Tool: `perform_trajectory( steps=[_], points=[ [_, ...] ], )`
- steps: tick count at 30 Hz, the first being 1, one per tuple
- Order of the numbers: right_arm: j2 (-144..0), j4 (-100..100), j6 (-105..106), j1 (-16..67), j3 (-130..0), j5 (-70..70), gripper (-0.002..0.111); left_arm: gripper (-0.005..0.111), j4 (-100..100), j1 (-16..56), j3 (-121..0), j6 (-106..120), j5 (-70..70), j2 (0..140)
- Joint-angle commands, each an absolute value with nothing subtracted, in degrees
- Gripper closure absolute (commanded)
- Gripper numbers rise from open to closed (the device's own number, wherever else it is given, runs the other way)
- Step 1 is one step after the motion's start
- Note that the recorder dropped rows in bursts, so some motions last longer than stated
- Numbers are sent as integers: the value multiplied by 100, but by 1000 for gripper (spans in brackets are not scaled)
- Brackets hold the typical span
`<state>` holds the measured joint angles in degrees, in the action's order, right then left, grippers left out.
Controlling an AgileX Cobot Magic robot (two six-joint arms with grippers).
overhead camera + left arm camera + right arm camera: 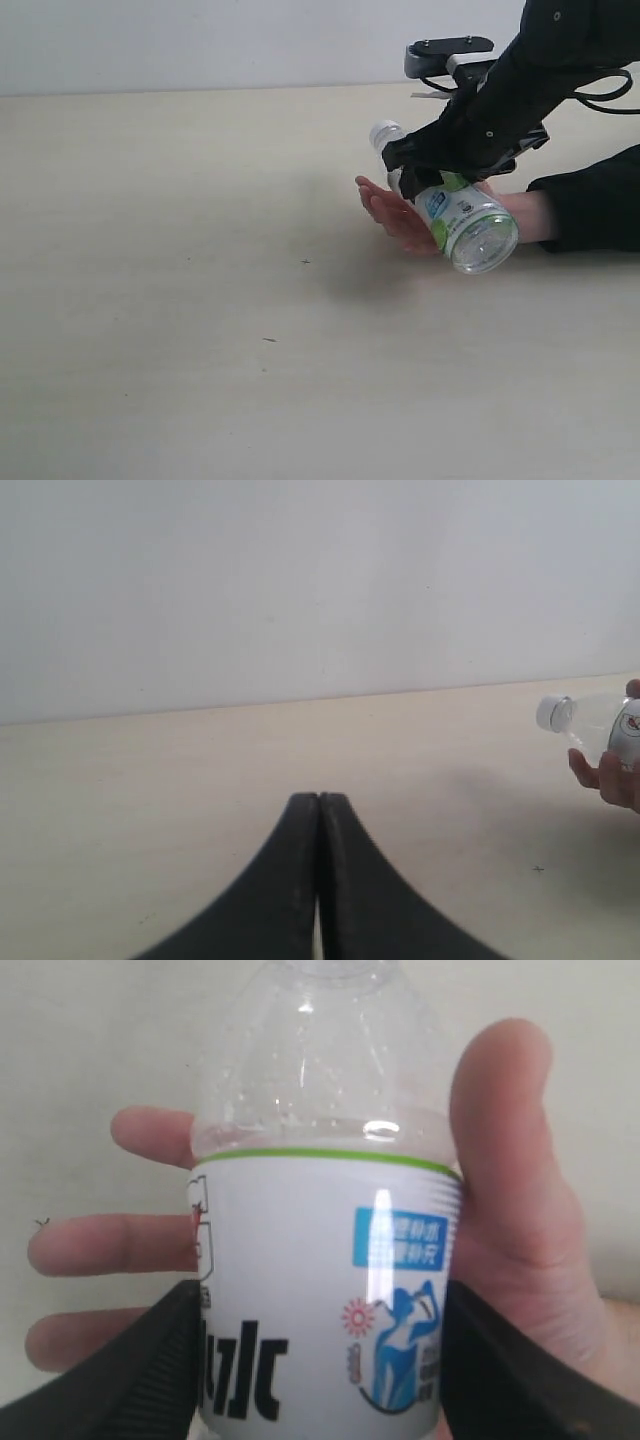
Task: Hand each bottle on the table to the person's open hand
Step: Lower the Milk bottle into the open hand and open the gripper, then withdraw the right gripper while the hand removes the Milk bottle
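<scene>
Bottle [468, 225] of clear plastic, clamped in right pincer [322, 1370] over hand [398, 216], left pincer [320, 872] together

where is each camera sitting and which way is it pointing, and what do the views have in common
Exterior: off the arms, a little above the table, looking across it at the right gripper holding the green-white bottle at the person's hand; the black-covered right arm shows.
Left wrist: on the left arm, looking along the table toward the wall; the shut left gripper shows.
Right wrist: on the right arm, looking past its fingers at the bottle and hand.
Shared: all three see the bottle and hand.
</scene>
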<state>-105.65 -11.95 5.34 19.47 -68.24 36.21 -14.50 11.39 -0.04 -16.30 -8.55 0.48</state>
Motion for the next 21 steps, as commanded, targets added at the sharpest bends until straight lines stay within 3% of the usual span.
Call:
perform_trajectory(
  steps=[1,5,9,21],
  points=[
    [-10496,-1197,576,1930,-6809,3695,39,107,-1439,1129,0,-1670,-826,43],
    [-10496,-1197,576,1930,-6809,3670,22,107,-1439,1129,0,-1670,-826,43],
    [-10459,-1197,576,1930,-6809,3659,14,107,-1439,1129,0,-1670,-826,43],
    [-9236,-1005,624,1918,-6833,3805,14,107,-1439,1129,0,-1670,-826,43]
  ],
)
